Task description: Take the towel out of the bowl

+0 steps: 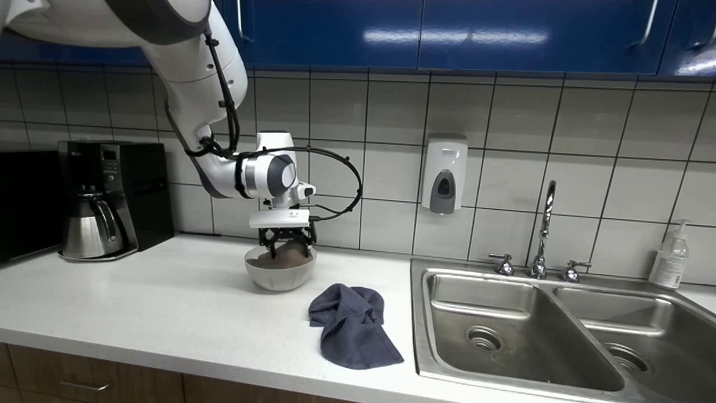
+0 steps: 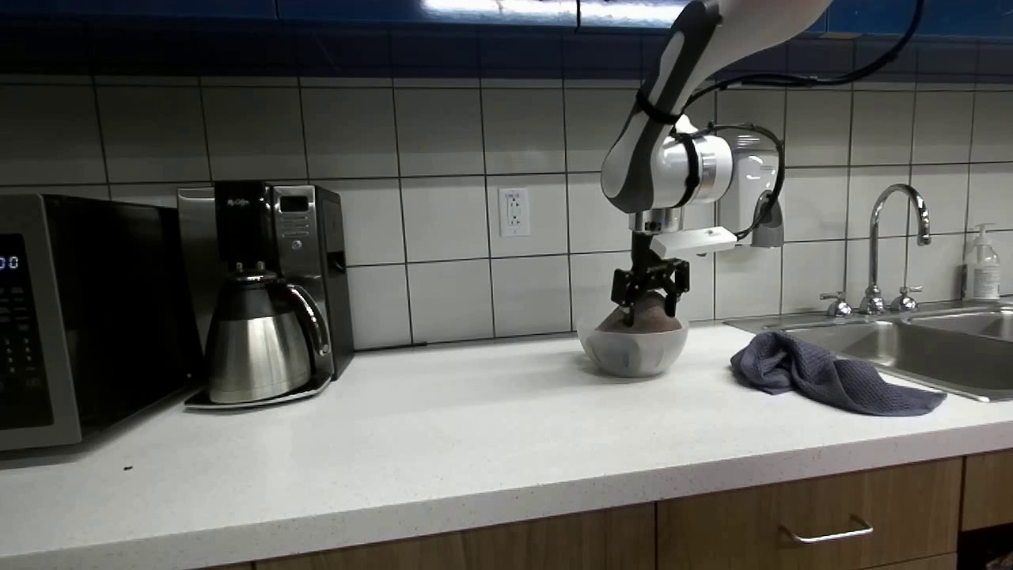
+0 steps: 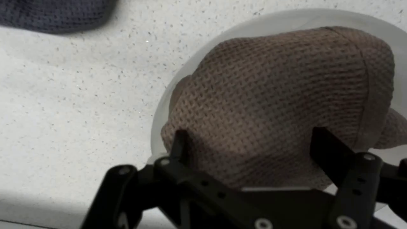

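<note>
Black fingers (image 3: 329,156) stand parted in the wrist view, straddling the brown towel (image 3: 270,92) bunched inside the bowl (image 1: 279,277), which in both exterior views sits left of the blue-grey towel (image 1: 355,330) and farther off. Probably light, soft and hardly slippery, it should pinch best at its raised middle. The arm (image 1: 193,87) bends downward, gripper (image 1: 290,253) pointing straight down, clamping nothing

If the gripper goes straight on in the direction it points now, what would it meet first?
Most likely the brown towel in the bowl, directly below the open gripper; its fingertips may be touching it, but depth there is unclear.
</note>
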